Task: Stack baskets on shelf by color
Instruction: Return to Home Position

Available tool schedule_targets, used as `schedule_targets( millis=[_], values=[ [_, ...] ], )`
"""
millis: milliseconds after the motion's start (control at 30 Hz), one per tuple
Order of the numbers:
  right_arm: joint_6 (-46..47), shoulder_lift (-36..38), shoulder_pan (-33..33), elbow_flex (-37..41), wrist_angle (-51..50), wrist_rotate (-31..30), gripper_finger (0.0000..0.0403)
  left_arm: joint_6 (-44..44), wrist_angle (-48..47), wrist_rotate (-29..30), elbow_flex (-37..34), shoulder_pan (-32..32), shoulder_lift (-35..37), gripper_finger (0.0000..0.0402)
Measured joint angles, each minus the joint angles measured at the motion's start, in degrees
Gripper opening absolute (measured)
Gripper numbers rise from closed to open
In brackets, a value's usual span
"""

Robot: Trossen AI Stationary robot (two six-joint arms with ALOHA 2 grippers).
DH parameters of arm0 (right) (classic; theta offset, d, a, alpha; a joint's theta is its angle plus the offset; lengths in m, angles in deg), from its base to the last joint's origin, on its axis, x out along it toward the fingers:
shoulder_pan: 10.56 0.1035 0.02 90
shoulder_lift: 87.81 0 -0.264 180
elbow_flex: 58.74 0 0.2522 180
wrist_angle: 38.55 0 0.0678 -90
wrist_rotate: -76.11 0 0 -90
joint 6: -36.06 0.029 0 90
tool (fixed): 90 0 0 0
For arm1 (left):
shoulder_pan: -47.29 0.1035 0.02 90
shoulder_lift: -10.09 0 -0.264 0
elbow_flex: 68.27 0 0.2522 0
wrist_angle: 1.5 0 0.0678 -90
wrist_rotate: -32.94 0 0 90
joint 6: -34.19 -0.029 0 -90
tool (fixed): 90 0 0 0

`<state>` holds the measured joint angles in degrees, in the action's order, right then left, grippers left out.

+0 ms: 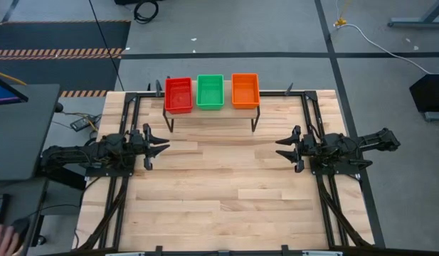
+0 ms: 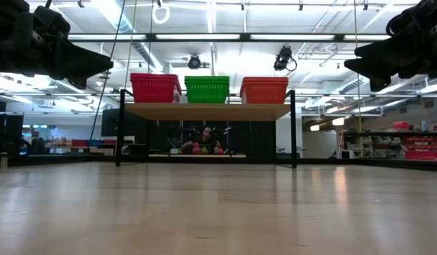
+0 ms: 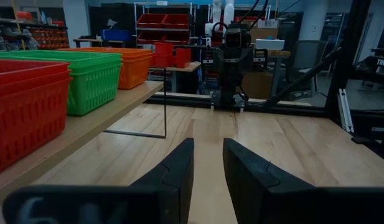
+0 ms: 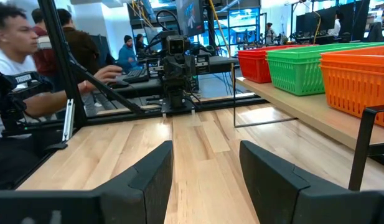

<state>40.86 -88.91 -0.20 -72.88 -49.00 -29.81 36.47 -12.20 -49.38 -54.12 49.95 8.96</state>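
Red (image 1: 178, 94), green (image 1: 210, 91) and orange (image 1: 245, 90) baskets stand side by side on the shelf's wooden top (image 2: 207, 111), at the table's far middle. In the left wrist view the red basket (image 3: 23, 106) shows layered rims, one basket nested in another. My left gripper (image 1: 161, 147) rests level at the table's left, pulled back, fingers (image 3: 179, 162) a little apart around nothing. My right gripper (image 1: 282, 149) rests level at the table's right, partly open, with nothing between its fingers. Both point toward the table's middle, well short of the shelf.
The slatted wooden tabletop (image 1: 226, 185) stretches between the two arms. The shelf's thin black legs (image 2: 294, 127) stand on the far part of the table. People sit at desks beyond the table's left side (image 4: 17, 62). A hand (image 1: 0, 238) shows at the near left.
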Motion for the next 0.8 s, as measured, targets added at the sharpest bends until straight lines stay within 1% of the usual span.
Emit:
schedule_targets(
  millis=[267, 800],
  values=[
    [0.00, 0.00, 0.00, 0.00, -0.02, 0.00, 0.0191, 0.00, 0.00, 0.00, 0.01, 0.00, 0.01, 0.0087],
    [0.00, 0.00, -0.01, 0.00, 0.00, 0.00, 0.0191, -0.02, 0.00, 0.00, 0.01, -0.02, 0.00, 0.0094]
  ],
)
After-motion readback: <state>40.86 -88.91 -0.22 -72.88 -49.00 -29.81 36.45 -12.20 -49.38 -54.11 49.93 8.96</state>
